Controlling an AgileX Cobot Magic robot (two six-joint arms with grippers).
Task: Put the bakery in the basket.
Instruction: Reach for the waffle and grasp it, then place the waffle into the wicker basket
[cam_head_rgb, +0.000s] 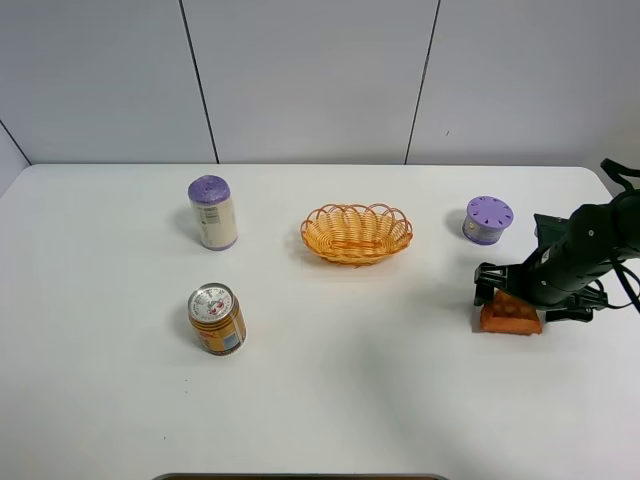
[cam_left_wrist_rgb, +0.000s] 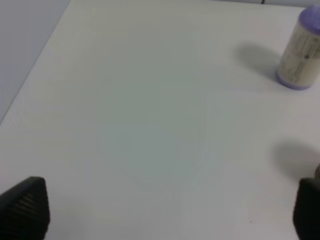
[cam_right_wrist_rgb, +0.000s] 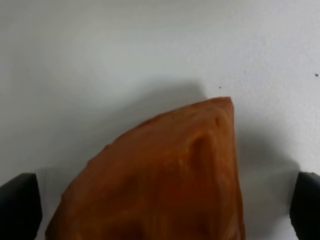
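The bakery (cam_head_rgb: 510, 317) is an orange-brown wedge lying on the white table at the right. In the right wrist view the bakery (cam_right_wrist_rgb: 160, 175) fills the space between the two dark fingertips. My right gripper (cam_head_rgb: 527, 303) is open and low over the wedge, one finger on each side, not closed on it; it also shows in its wrist view (cam_right_wrist_rgb: 165, 205). The basket (cam_head_rgb: 356, 233), orange-yellow wicker with a looped rim, stands empty at the table's middle, well left of the wedge. My left gripper (cam_left_wrist_rgb: 165, 215) is open and empty over bare table; it is out of the high view.
A purple-capped bottle (cam_head_rgb: 212, 211) stands left of the basket and shows in the left wrist view (cam_left_wrist_rgb: 300, 50). An orange-labelled can (cam_head_rgb: 217, 318) stands in front of it. A small purple-lidded jar (cam_head_rgb: 487, 219) stands between the basket and my right arm.
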